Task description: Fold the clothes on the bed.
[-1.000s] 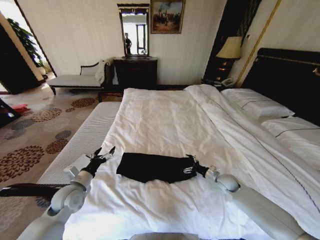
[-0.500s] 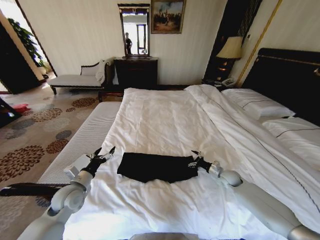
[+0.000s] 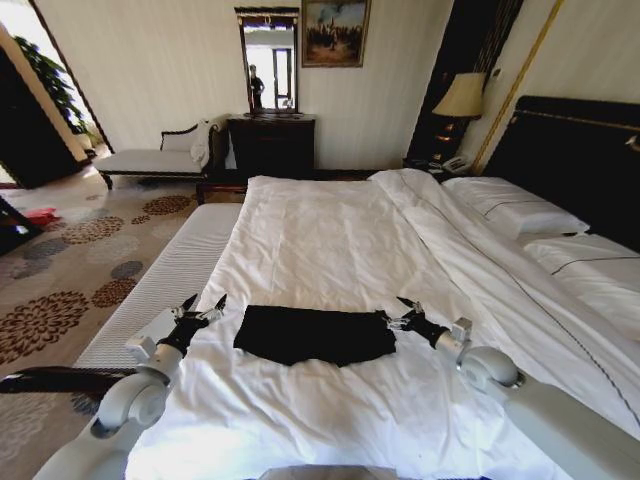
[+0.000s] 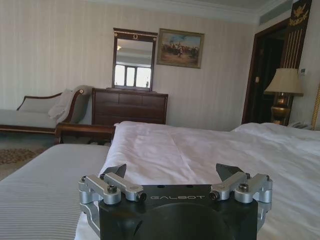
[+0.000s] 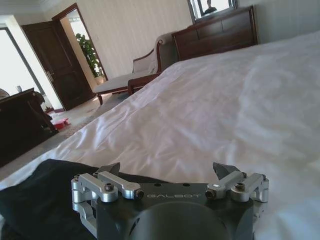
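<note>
Shirt: black, lying flat as a narrow folded band across the near part of the bed, on the white duvet, long axis running 9 to 3 o'clock in the head view. Appears already doubled over, edges fairly even; judged well along in folding, possibly one more fold across the length remaining. No lettering discernible.

Left gripper: at 9 o'clock of the shirt, near its left end but apart from the cloth, over the bed's edge. Fingers spread wide, nothing between them; confirmed in left wrist view, looking out over bare white sheet. Judged posted there to stay off the fabric while ready to take the left end.

Right gripper: at 3 o'clock of the shirt, just beside its right end. Fingers parted, holding nothing. Right wrist view shows black cloth low and to one side of the jaws, not between them; contact with the fabric cannot be told. Judged a released, symmetric stance, one gripper at each end, suited to lifting both ends evenly.

Surroundings: pillows and dark headboard at 2 o'clock, well apart from the shirt; chaise and dresser at 11 to 12 o'clock beyond the bed, clear of the work.

Risk noted: soft cloth liable to slide or unfold if only the top layer is pinched.
</note>
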You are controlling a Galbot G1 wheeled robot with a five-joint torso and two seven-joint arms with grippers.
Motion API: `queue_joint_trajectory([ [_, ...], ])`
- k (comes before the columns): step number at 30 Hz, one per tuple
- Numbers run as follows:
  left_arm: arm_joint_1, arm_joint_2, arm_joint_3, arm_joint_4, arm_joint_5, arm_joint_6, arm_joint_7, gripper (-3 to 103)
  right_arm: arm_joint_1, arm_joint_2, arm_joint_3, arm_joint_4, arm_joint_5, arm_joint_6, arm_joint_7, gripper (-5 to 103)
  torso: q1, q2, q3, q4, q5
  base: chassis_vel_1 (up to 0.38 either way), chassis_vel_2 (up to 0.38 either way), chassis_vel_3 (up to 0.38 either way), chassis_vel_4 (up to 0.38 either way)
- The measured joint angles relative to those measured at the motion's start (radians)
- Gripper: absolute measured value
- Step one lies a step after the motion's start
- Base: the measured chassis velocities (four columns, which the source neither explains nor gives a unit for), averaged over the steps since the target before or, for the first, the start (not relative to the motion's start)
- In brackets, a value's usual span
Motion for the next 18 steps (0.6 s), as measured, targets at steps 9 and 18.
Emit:
queue_joint_trajectory([
  [9,0.040,-0.005,-0.024,0.007,0.041,-0.036,0.013,100,-0.076,0.023,0.053,-0.004,0.111,-0.064,0.018,100,0.000,0.000,0.000,0.0004,0.0001,0.000,0.000,0.000,0.000],
  [18,0.041,-0.006,-0.026,0.006,0.039,-0.034,0.013,100,-0.023,0.001,0.018,-0.108,0.211,-0.133,0.015,100,0.000,0.000,0.000,0.0003,0.0004,0.000,0.000,0.000,0.000],
])
